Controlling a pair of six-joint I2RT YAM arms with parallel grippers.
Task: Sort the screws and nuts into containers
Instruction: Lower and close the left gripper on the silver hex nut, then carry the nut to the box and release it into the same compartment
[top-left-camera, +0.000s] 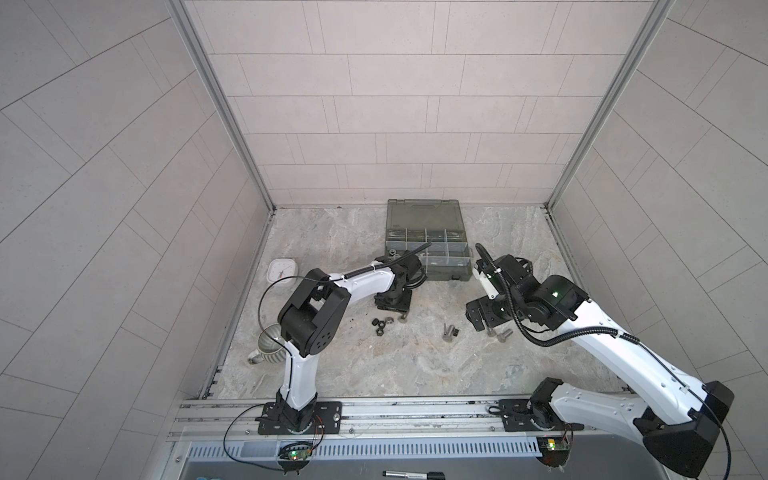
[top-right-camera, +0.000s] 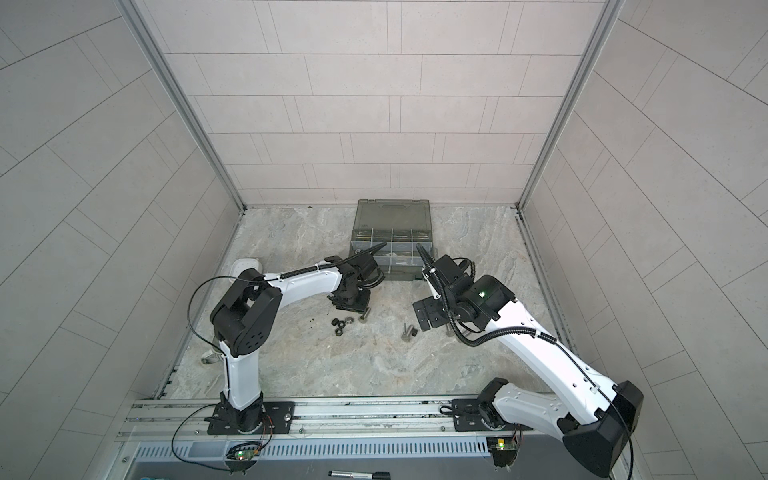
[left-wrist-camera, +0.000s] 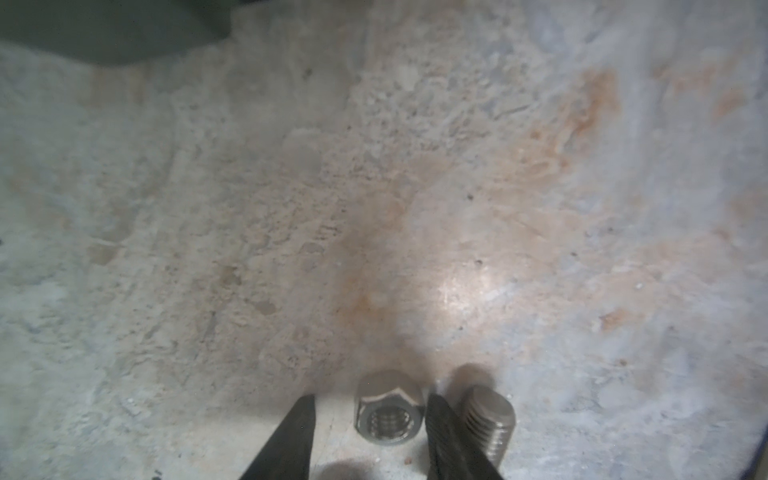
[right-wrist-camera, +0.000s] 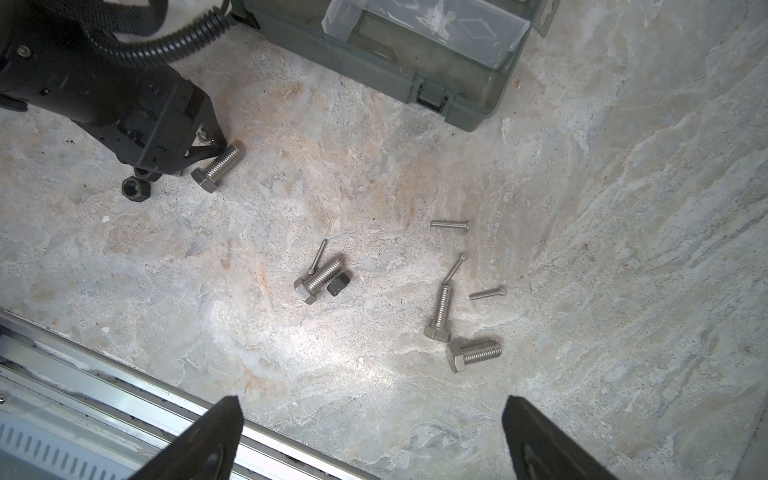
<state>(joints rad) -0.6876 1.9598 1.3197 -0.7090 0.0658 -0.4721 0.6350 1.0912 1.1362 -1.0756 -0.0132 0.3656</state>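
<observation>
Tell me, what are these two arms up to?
They're sorting hardware into the open organizer case. The left tool is low on the table, its jaws straddling a silver nut beside a thick screw, not yet clamped. The right tool hangs open and empty above more loose screws.

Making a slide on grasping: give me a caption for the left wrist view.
Left claw straddles a silver nut on the stone tabletop, a thick screw lying just outside one finger.

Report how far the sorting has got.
Done: a few pieces seem to lie in the organizer case. In hand: left gripper straddles a silver nut, not yet gripped; right gripper open, empty. Left: thick bolts, thin screws, black nuts on the table.
</observation>
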